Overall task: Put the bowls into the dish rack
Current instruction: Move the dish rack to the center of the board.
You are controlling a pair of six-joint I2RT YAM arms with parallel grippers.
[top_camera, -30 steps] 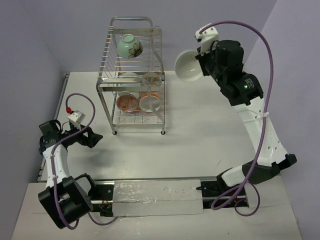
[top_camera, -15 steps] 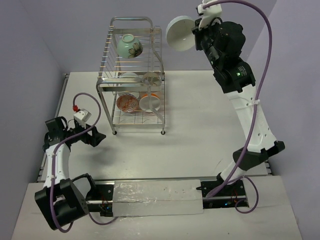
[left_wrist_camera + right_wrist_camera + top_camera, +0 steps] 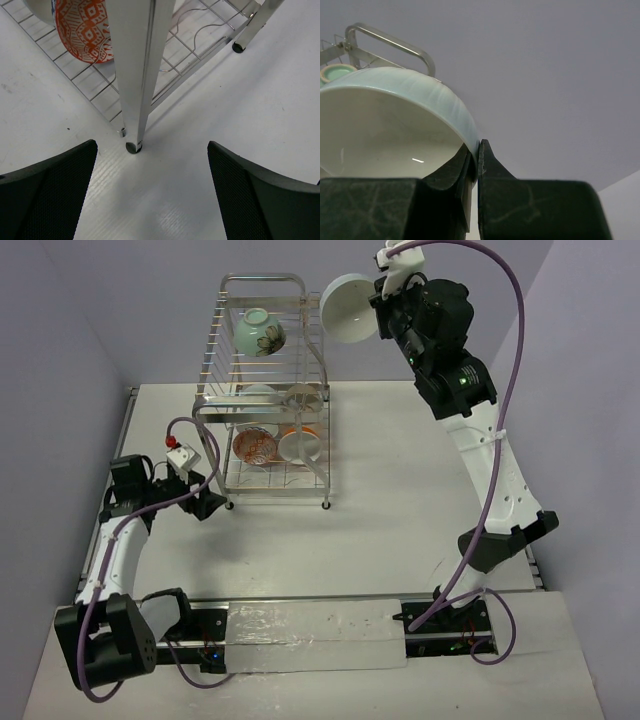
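Observation:
The silver wire dish rack [image 3: 262, 400] stands at the back of the table. Its top tier holds a mint green bowl with a flower mark [image 3: 258, 332]. Lower tiers hold white bowls [image 3: 300, 445] and an orange-red patterned bowl [image 3: 254, 446], which also shows in the left wrist view [image 3: 82, 27]. My right gripper [image 3: 378, 302] is shut on the rim of a white bowl [image 3: 347, 308], held high beside the rack's top right corner; in its wrist view the bowl [image 3: 390, 125] fills the left half. My left gripper [image 3: 208, 502] is open and empty, low at the rack's front left leg [image 3: 134, 100].
The rack's loop handle [image 3: 395, 45] shows behind the held bowl. The rack's foot [image 3: 133, 147] rests on the white table between my left fingers. A second foot [image 3: 239, 48] stands farther right. The grey walls close in behind and to the left.
My right gripper has carried the white bowl up and left to the rack's top right corner. My left gripper has moved right, up to the rack's front left leg.

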